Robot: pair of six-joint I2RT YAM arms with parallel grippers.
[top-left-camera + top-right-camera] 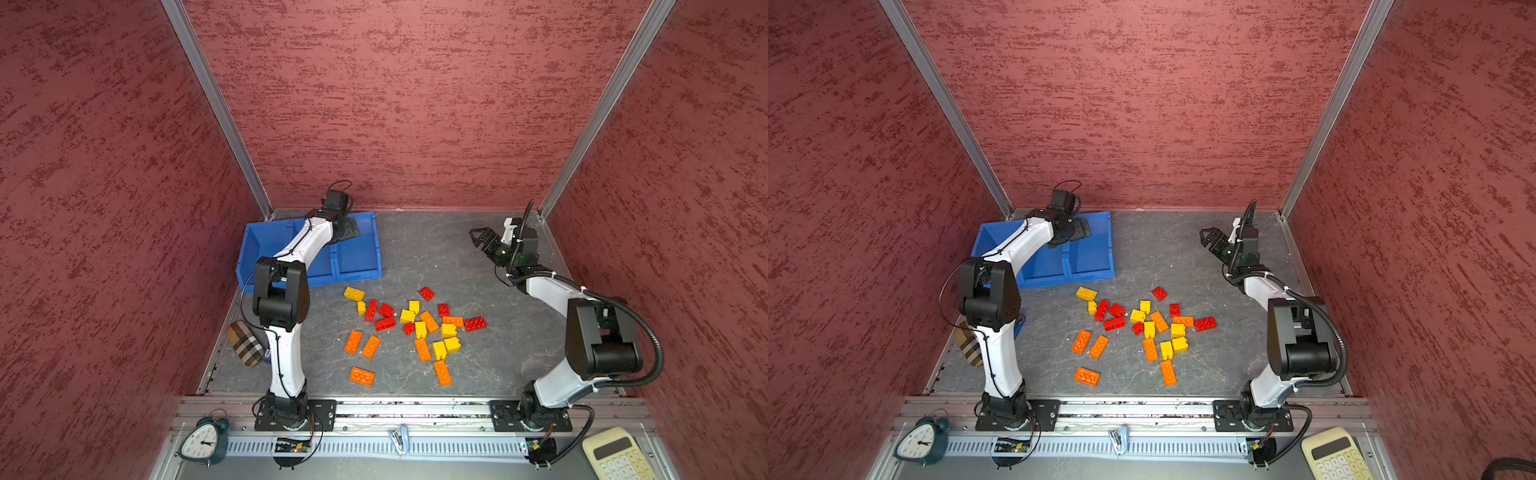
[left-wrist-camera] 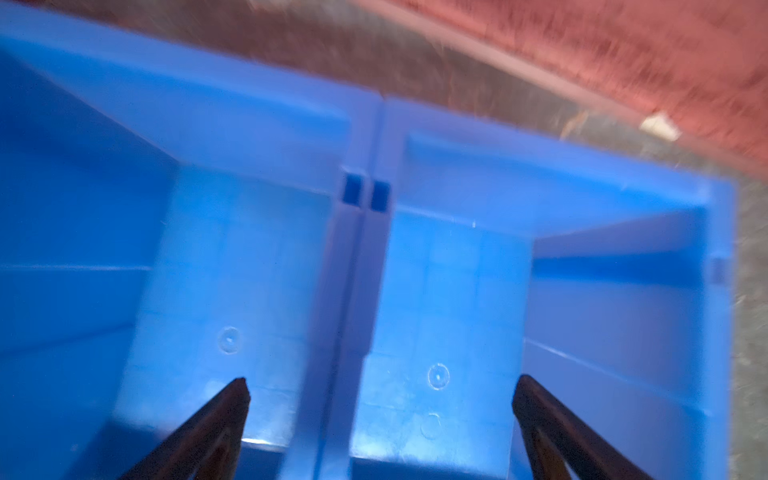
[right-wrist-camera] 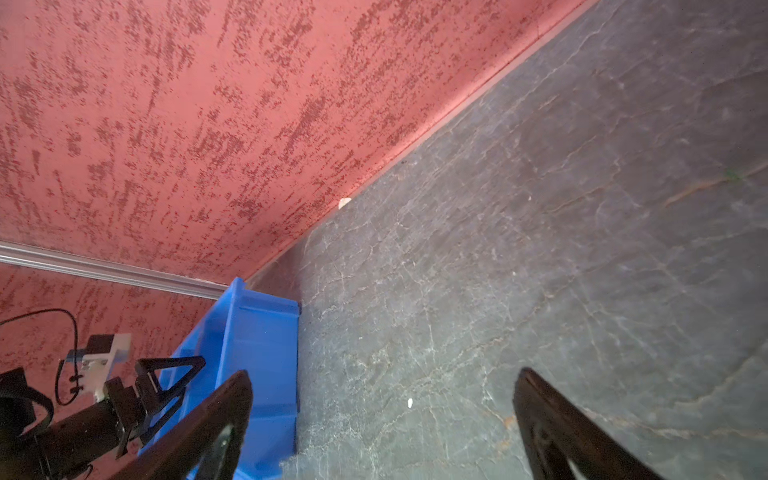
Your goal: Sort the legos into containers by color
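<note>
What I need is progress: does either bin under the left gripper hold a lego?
No, both containers in the left wrist view show bare blue floors.

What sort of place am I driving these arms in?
Likely a purpose-built robot test booth: red textured wall panels in aluminium framing close three sides, and left arm and right arm bolt to a mounting rail along the grey tabletop's front edge. An alarm clock and calculator lie beside it.

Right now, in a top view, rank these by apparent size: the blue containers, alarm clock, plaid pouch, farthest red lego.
1. containers
2. alarm clock and plaid pouch: they look about alike, so unranked
3. red lego
</note>
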